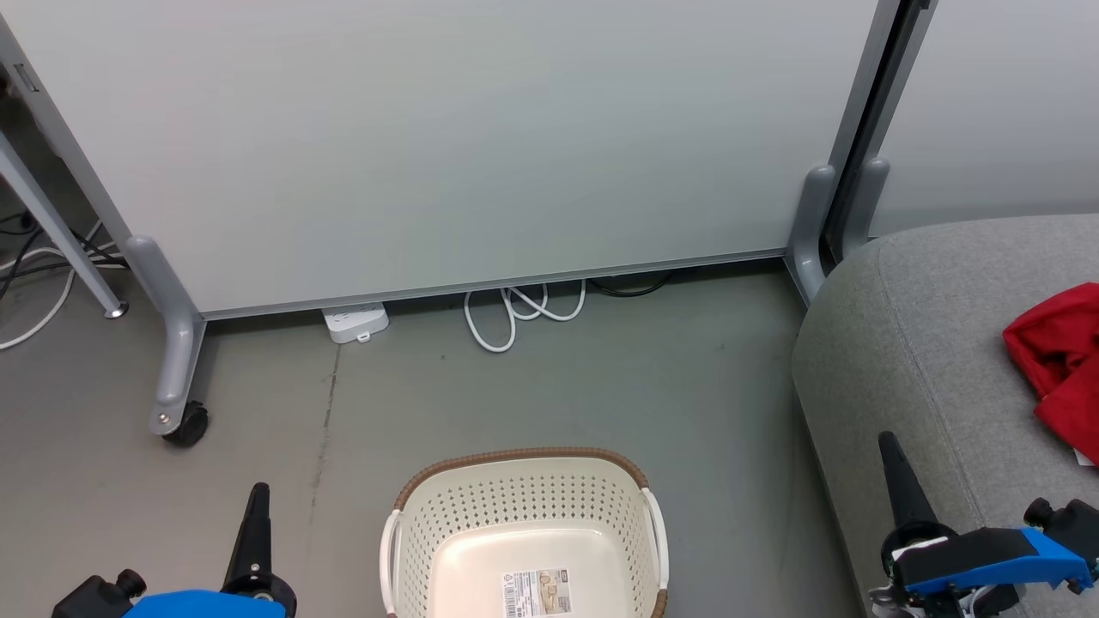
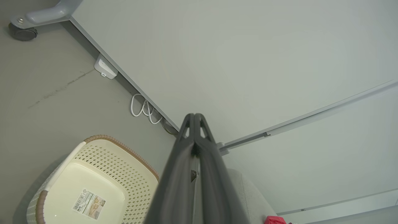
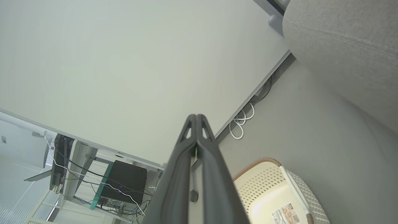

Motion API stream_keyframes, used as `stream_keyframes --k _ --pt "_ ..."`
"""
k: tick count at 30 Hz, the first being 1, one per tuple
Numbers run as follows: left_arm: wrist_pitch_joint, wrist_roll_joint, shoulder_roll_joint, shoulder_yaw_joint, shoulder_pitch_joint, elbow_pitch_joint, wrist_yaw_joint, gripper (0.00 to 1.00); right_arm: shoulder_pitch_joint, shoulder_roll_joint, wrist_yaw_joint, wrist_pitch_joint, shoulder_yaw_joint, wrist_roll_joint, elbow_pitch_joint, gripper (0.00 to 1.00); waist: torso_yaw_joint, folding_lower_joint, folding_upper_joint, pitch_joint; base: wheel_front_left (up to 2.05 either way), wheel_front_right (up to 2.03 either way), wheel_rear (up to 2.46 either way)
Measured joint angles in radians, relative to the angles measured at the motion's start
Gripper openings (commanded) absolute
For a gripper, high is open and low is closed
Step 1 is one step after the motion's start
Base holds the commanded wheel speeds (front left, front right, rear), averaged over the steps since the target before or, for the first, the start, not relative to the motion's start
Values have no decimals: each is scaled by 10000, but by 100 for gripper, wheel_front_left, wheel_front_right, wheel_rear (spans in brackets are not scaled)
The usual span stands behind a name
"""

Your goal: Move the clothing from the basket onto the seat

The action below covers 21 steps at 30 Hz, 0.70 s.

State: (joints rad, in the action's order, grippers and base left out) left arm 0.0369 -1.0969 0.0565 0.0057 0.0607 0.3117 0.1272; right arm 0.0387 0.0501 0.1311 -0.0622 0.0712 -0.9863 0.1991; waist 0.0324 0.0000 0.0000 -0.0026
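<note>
Head view: the basket (image 1: 525, 493) stands on the floor, its bottom bare but for a label (image 1: 537, 592). The red clothing (image 1: 1060, 360) lies bunched on the seat (image 1: 910, 343), well in from the edge facing the basket. The left jaws sit low beside the basket and the right jaws show against the seat's basket-side edge. Both pairs are pressed together, gripping nothing.

Left wrist view: fingers (image 2: 186, 161) tight together, basket (image 2: 102, 155) alongside, a scrap of red clothing (image 2: 275, 220) up on the seat (image 2: 248, 193).

Right wrist view: fingers (image 3: 214, 161) closed and empty, basket (image 3: 264, 180) near the seat (image 3: 342, 46), not touching it.
</note>
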Motion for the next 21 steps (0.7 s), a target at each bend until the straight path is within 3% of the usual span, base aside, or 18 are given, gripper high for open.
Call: stream_keyframes --k 21 --pt "-537 -1873 -31 403 153 -244 0 0 194 0 -2 -184 155 -2276 173 0 -98 0 0 17 0 0 0"
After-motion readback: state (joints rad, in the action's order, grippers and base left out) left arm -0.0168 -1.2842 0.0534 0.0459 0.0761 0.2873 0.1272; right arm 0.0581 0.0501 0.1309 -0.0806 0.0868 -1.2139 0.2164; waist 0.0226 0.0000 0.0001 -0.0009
